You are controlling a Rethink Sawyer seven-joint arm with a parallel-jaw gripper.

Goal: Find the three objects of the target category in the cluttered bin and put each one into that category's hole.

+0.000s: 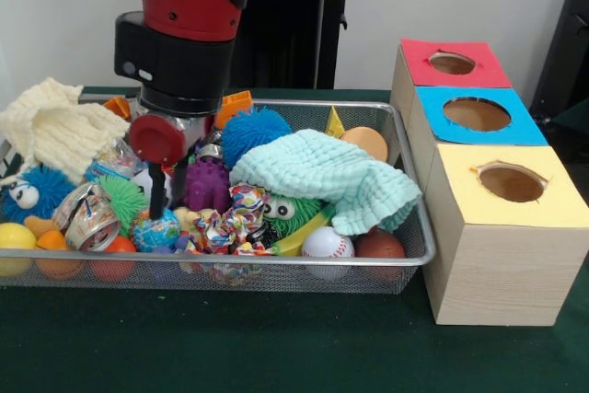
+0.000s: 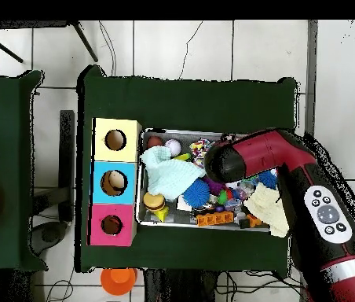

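Toys and cloths fill the wire bin (image 1: 405,149), which lies on the green table (image 1: 276,347) toward its middle. Three wooden boxes stand in a row, touching the bin's short side: one with a red top (image 1: 419,52), one with a blue top (image 1: 437,131) and one with a yellow top (image 1: 460,204). Each top has one round hole, so there are three holes; the red one's hole (image 1: 452,63) is at the end of the row nearest the robot's edge of the table.

Inside the bin I count two knitted cloths, a mint green one (image 1: 331,177) and a cream one (image 1: 51,131). There are five spiky balls that I can tell: blue (image 1: 255,131), purple (image 1: 207,181), light green (image 1: 124,198), a blue one with eyes, and a dark green one with eyes (image 1: 290,209). One white baseball (image 1: 328,242) and one brown ball (image 1: 380,246) lie against the bin's wall on the side away from the robot. A small plush animal cannot be picked out among the clutter in either view.

The red and black arm (image 2: 322,200) reaches over the bin, and its gripper (image 1: 158,192) comes down into the toys beside the purple ball. Only one dark finger shows clearly, so I cannot tell how far it is spread or whether it holds something.
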